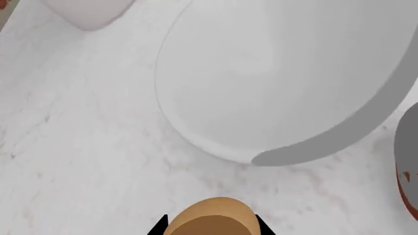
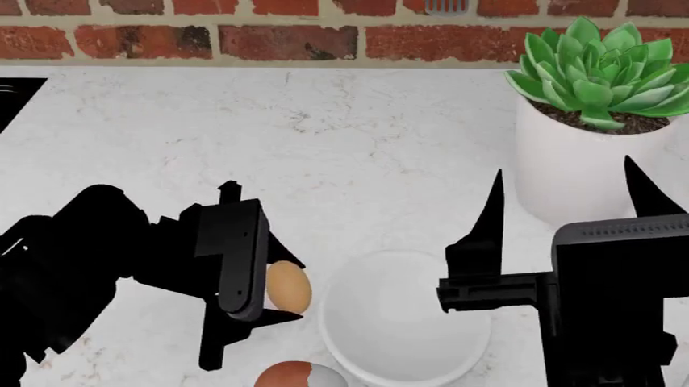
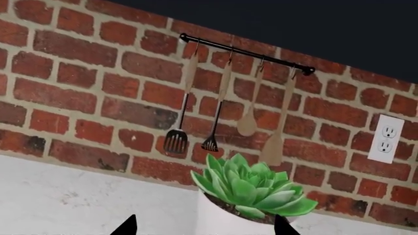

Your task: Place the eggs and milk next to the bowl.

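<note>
Two eggs show in the head view: a small pale tan egg (image 2: 287, 288) clamped between the jaws of the black left gripper (image 2: 269, 292), and a larger reddish-brown egg with a grey-white end (image 2: 298, 376) lying on the white marbled counter (image 2: 356, 145), cut off by the lower frame edge. The tan egg hangs just left of the plain round glossy white bowl (image 2: 404, 326); whether it touches the counter cannot be told. From the left wrist camera only the tan egg's top (image 1: 212, 218) peeks in at the frame edge between dark jaw tips, the bowl (image 1: 281, 78) fills much of the picture, and the reddish-brown egg (image 1: 408, 161) is a sliver at the border. The black right gripper (image 2: 565, 205) sits over the bowl's right side, its jaws spread wide and holding nothing; its body hides part of the bowl's rim. Behind it stands a white pot with a green succulent (image 2: 586, 121), before a red brick wall (image 3: 85, 78) with hanging wooden and black utensils (image 3: 228, 110). No milk bottle appears in any view.
</note>
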### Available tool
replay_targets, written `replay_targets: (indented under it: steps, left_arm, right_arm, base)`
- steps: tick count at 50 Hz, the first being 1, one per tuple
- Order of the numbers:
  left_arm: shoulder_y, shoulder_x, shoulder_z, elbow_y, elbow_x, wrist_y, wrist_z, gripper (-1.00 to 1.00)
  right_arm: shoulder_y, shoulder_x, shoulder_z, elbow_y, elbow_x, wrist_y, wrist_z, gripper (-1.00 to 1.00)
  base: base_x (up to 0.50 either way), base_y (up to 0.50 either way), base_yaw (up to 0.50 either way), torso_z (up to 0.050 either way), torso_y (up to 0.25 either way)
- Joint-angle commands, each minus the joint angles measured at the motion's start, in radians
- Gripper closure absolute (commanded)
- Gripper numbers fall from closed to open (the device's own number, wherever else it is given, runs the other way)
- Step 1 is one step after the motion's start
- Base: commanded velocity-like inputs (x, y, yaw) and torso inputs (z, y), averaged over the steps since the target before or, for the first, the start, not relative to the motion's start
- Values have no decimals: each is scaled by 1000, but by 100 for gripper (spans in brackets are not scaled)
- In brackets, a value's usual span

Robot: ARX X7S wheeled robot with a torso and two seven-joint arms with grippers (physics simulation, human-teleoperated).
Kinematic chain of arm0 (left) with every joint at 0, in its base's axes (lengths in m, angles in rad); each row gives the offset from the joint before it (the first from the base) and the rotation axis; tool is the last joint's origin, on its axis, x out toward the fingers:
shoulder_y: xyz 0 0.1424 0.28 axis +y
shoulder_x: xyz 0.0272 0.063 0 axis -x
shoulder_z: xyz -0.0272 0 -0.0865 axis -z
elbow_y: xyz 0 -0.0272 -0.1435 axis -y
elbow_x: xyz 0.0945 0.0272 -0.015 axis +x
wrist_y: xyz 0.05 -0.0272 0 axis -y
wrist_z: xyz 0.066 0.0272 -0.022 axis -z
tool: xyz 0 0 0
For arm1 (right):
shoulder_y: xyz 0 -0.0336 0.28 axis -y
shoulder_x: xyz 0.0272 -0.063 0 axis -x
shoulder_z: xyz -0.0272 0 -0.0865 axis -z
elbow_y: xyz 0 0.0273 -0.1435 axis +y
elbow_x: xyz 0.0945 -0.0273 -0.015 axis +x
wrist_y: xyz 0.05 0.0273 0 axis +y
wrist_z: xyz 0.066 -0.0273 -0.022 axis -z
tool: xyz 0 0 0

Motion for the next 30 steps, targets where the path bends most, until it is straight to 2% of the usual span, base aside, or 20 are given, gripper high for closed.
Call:
replay_targets:
  steps: [1, 22, 23, 30]
  left_arm:
    - [23, 58, -19, -41, 40, -10, 19, 100]
    - [45, 51, -37, -41, 90, -3, 21, 100]
    - [45, 52, -36, -41, 93, -8, 18, -100]
    - [44, 52, -48, -41, 100, -5, 18, -100]
  right_arm:
    - [-12, -10, 35, -11, -12, 3, -20, -100]
    - [-24, -10, 35, 1, -13, -16, -18, -100]
    - [-23, -10, 33, 1, -14, -16, -18, -100]
    - [-20, -9, 34, -2, -10, -11, -17, -100]
  base:
    - [0, 0, 0, 0, 0]
    - [0, 0, -1, 0, 0]
    - [0, -3, -3, 0, 0]
    - [0, -1, -1, 0, 0]
